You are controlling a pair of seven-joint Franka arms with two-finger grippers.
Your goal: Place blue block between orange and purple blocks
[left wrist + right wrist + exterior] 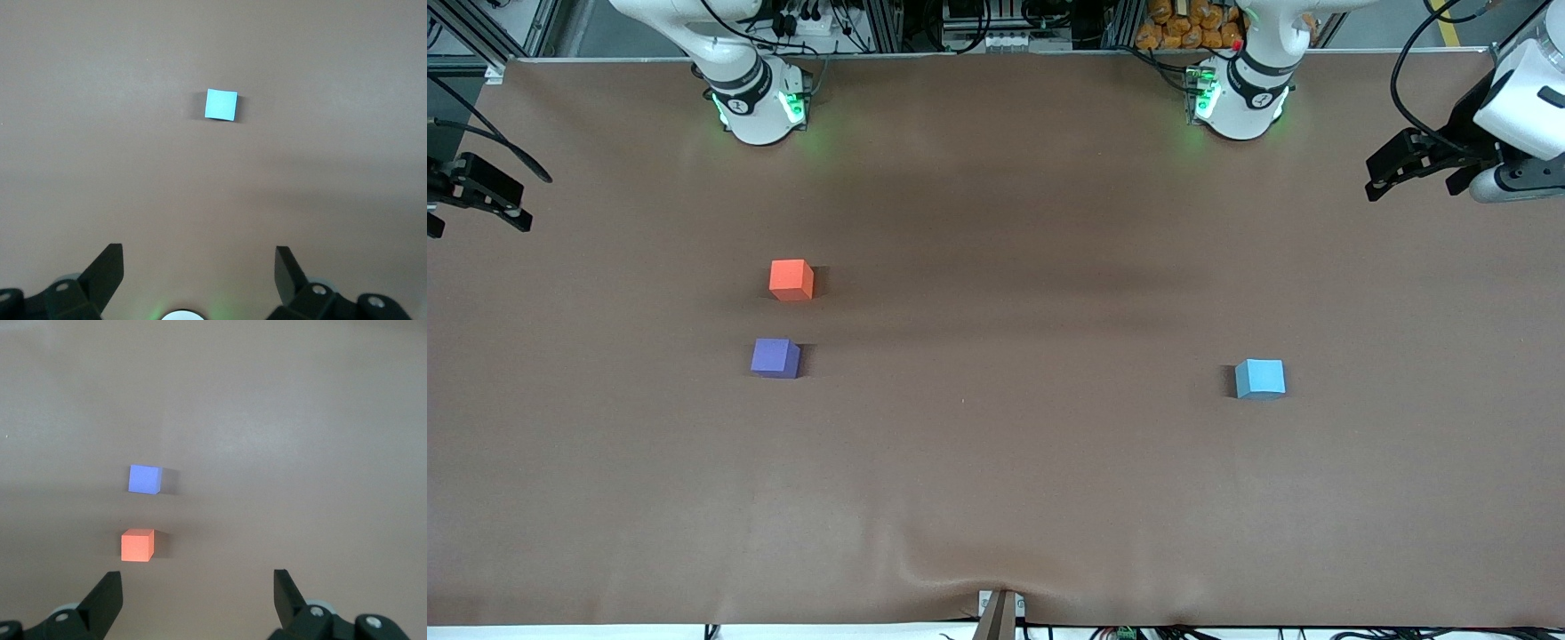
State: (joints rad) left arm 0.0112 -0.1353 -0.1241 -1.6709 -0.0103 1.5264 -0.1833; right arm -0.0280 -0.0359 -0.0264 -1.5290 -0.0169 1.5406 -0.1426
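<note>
I have the small light sky-blue matte cube (1261, 378) sitting alone on the brown cloth toward the left arm's end of the table, well apart from the bright orange-red matte cube (791, 279) and the muted violet-purple matte cube (775, 357), which sit near each other toward the right arm's end, the purple one nearer the front camera with a gap of bare cloth between them. My left gripper (1409, 164) hangs high over the table's edge at its own end, fingers spread wide and holding nothing; in the left wrist view the blue cube (221, 105) shows well ahead of the open fingertips (107, 267). My right gripper (480, 191) waits over the edge at its own end, likewise wide open and empty, with both target cubes in its wrist view. I judge the task not yet begun, so the step in hand is the reach for the blue cube: I would bring the left gripper over it, square the fingers to two flat faces since it sits slightly turned, and descend centred so it is not nudged. The gap between orange and purple looks tight for a cube, so the release will need care. The brown table covering (996, 498) is matte and rippled, with a fold near the front edge; cables and racks line the wall by the bases.
</note>
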